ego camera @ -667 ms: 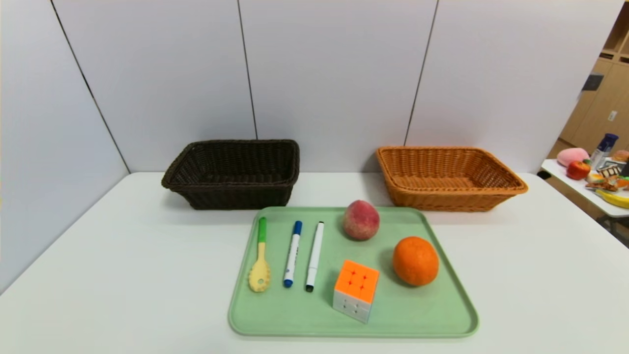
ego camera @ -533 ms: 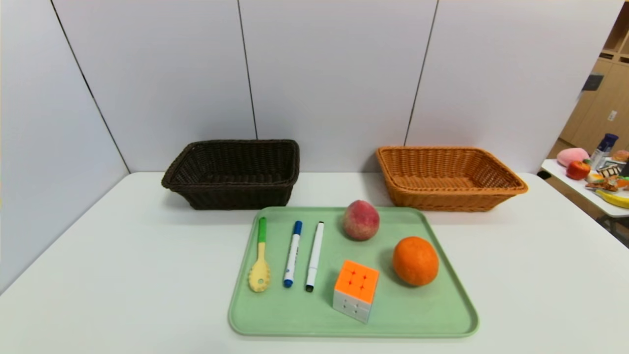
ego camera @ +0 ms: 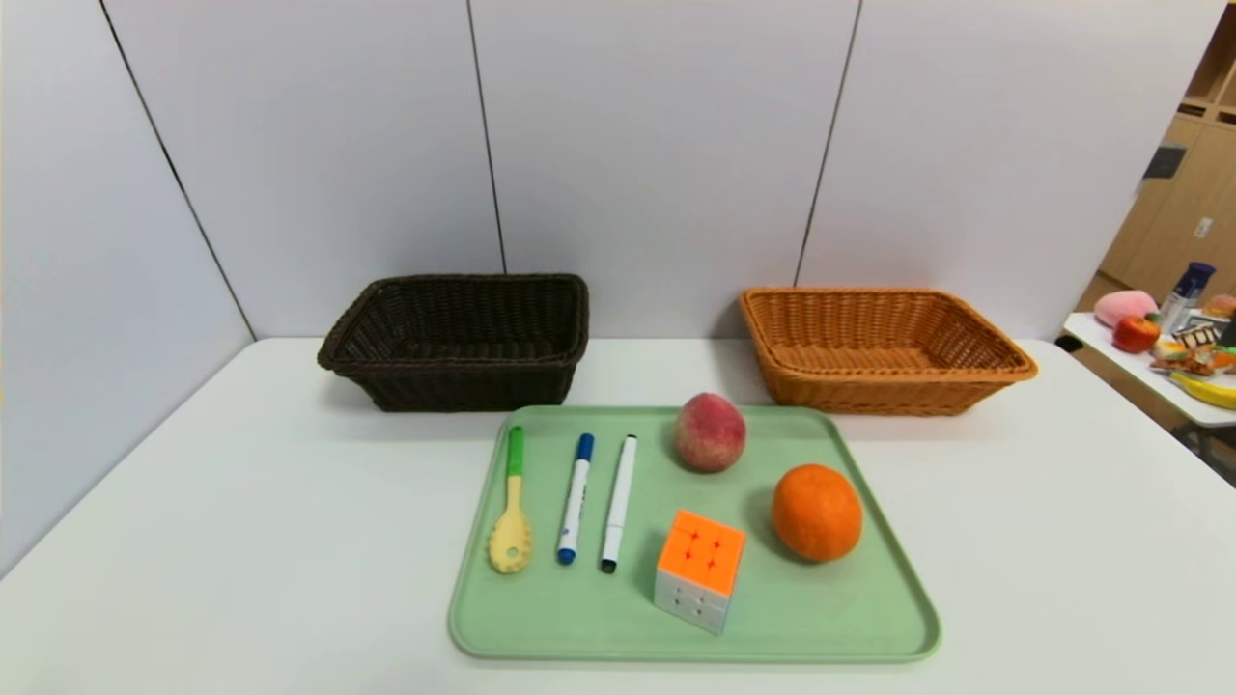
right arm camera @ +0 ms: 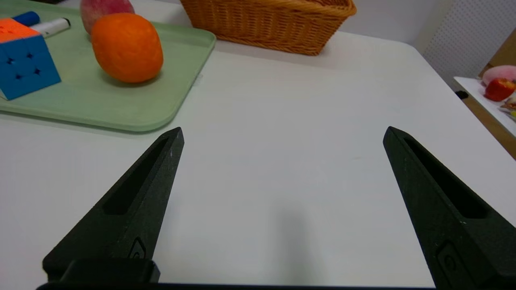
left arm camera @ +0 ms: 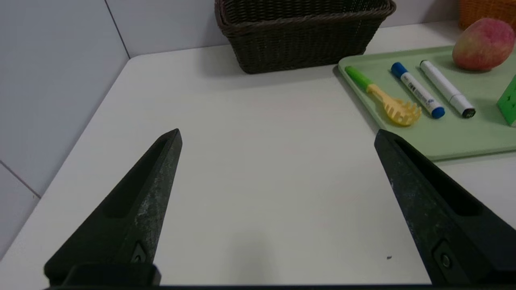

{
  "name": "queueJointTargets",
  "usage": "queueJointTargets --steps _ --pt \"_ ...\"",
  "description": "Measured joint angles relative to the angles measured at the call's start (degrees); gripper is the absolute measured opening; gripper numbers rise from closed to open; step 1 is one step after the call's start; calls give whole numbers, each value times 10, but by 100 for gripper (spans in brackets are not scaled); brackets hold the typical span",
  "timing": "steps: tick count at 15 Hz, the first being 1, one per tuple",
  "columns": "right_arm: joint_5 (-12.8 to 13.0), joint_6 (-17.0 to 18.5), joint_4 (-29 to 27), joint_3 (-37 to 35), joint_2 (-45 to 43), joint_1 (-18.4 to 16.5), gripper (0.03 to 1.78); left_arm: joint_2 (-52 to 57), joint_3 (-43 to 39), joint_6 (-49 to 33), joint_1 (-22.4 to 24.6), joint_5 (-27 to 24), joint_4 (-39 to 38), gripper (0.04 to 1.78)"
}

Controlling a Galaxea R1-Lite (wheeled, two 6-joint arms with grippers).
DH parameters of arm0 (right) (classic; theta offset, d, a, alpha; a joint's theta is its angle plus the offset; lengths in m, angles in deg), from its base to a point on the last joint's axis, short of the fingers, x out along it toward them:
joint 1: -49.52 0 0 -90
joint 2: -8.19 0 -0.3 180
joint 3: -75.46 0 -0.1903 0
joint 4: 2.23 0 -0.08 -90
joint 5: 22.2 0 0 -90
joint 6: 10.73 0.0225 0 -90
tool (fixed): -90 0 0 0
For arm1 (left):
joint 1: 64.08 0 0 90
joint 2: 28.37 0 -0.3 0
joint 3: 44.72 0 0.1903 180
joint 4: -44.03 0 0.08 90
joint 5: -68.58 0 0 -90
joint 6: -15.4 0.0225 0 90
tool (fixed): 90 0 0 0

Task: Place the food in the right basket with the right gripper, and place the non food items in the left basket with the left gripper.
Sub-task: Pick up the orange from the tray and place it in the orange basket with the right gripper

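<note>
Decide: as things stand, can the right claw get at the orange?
Probably yes. The right claw is open over bare table, and the orange sits at the tray's near side with nothing between.

White table, green tray set at its middle, dark brown basket placed behind the tray's left, orange basket behind its right

On pale green plastic tray: yellow-green pasta spoon, blue-capped marker, black-capped marker, orange-topped puzzle cube, peach, orange. Behind: dark brown wicker basket left, tan wicker basket right, both empty.
</note>
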Motion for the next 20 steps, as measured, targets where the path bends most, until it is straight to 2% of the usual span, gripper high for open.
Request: queueJointTargets --steps 3,4,7,12,15,20 --pt "-71 42 -2 103 46 0 171 -164 82 4 -1 -13 -80 169" --pt "-84 54 -3 138 77 0 171 -213 102 6 -2 -17 -109 169" --pt "-107 74 8 249 200 0 171 -337 163 7 -7 -24 -195 169" --pt "-133 81 65 370 449 7 171 -477 212 5 -10 -26 -227 169" --pt "-142 82 71 446 594 58 171 -522 216 -2 -11 -26 -231 169" --pt "-123 83 57 509 804 168 171 -545 212 -2 -14 -25 -231 169"
